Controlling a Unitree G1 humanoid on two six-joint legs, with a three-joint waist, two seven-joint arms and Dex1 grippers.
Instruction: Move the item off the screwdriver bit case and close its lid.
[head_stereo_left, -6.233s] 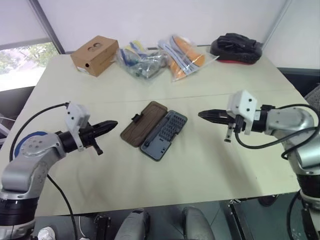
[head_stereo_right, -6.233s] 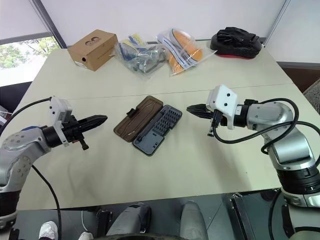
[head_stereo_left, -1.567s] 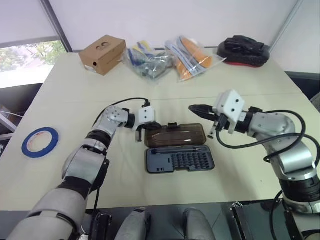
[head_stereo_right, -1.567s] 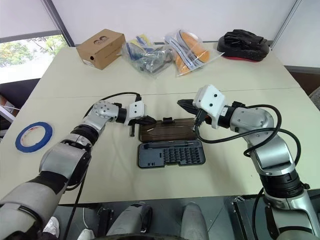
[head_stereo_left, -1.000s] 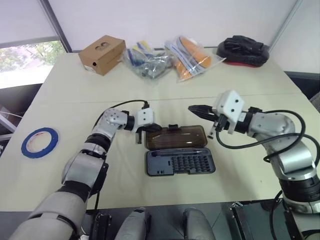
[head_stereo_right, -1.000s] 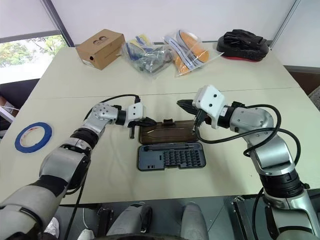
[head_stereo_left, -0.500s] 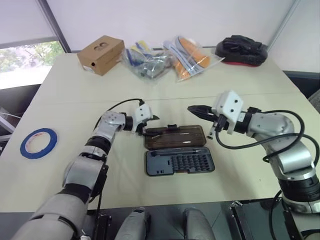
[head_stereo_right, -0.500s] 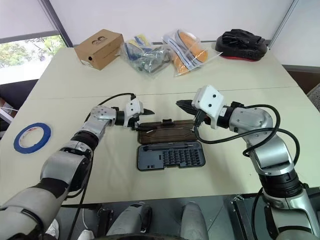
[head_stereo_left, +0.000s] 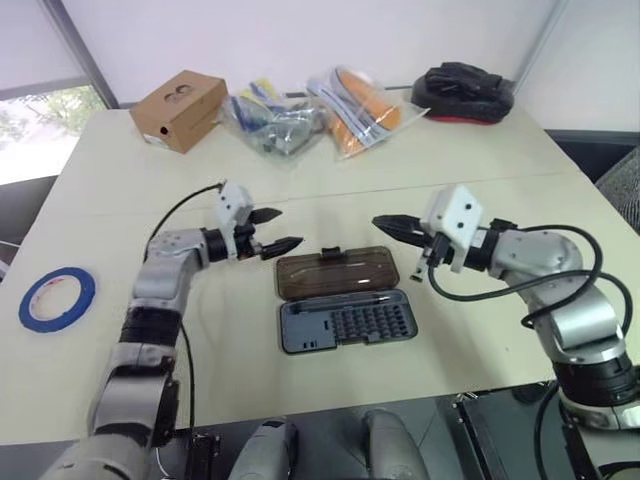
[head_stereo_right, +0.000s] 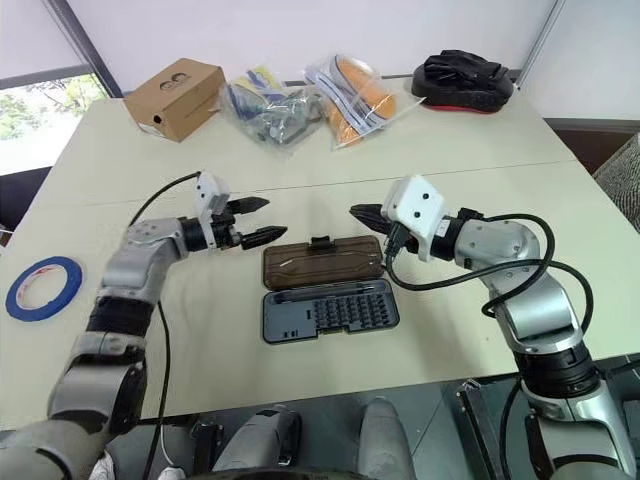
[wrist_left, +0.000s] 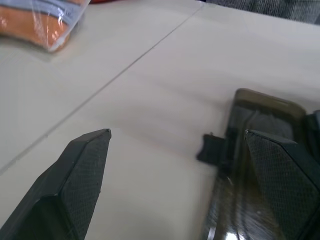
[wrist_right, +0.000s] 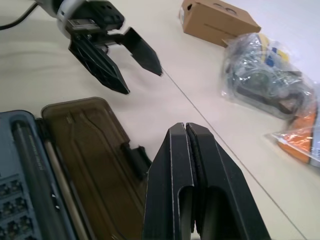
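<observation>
Beige table (head_stereo_left: 330, 390): open screwdriver bit case (head_stereo_left: 346, 301)

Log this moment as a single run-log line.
case: screwdriver bit case open, nothing on it | lid flat on table | left gripper: open, beside lid, empty | right gripper: shut, above table

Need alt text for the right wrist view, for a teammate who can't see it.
The right gripper, shut, points over the lid, which lies flat open beside the screwdriver bit case tray. Beyond, the left gripper hangs open above the table.
</observation>
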